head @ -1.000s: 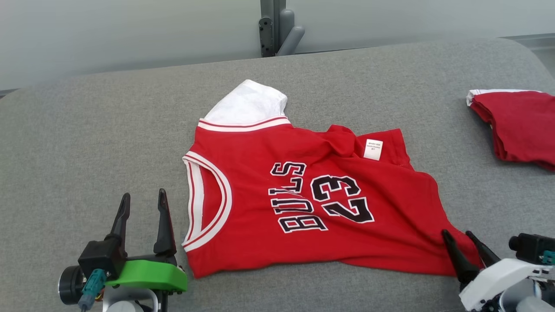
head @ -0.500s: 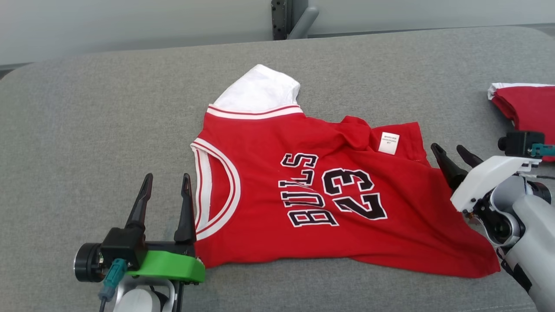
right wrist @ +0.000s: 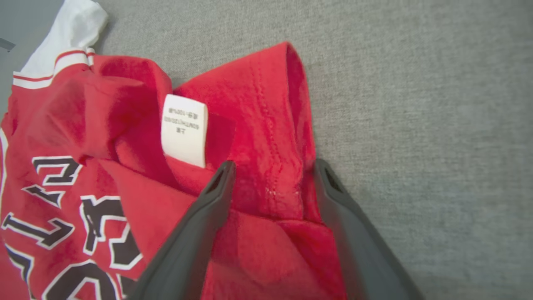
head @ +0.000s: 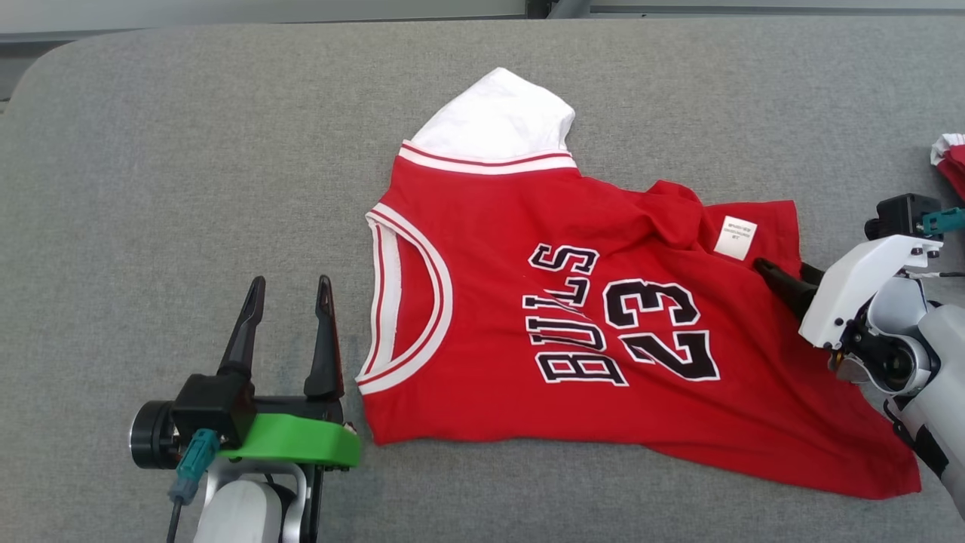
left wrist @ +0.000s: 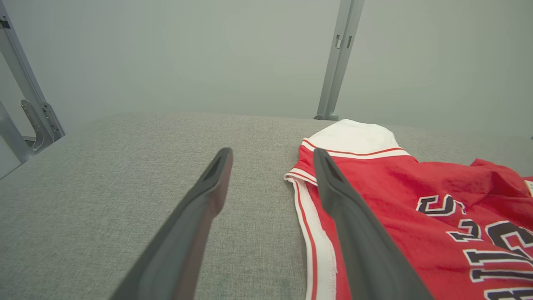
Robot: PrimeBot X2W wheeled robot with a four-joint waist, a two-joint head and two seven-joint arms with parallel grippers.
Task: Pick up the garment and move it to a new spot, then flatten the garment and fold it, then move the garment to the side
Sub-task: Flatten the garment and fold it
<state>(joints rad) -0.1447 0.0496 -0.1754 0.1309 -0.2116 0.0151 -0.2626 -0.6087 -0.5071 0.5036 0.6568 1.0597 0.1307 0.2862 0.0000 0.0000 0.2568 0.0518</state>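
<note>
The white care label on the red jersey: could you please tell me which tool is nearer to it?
Right. The right tool is open just beside the care label, over the jersey's folded corner. The left tool is open at the opposite end, far from it.

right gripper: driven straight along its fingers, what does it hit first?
Likely the folded hem corner of the red jersey, beside the white care label; the open right gripper straddles it. Height above the cloth is unclear.

A second red garment (head: 953, 158) is cut off at the right edge (a corner shows); print on the label (head: 735, 237) is illegible.
</note>
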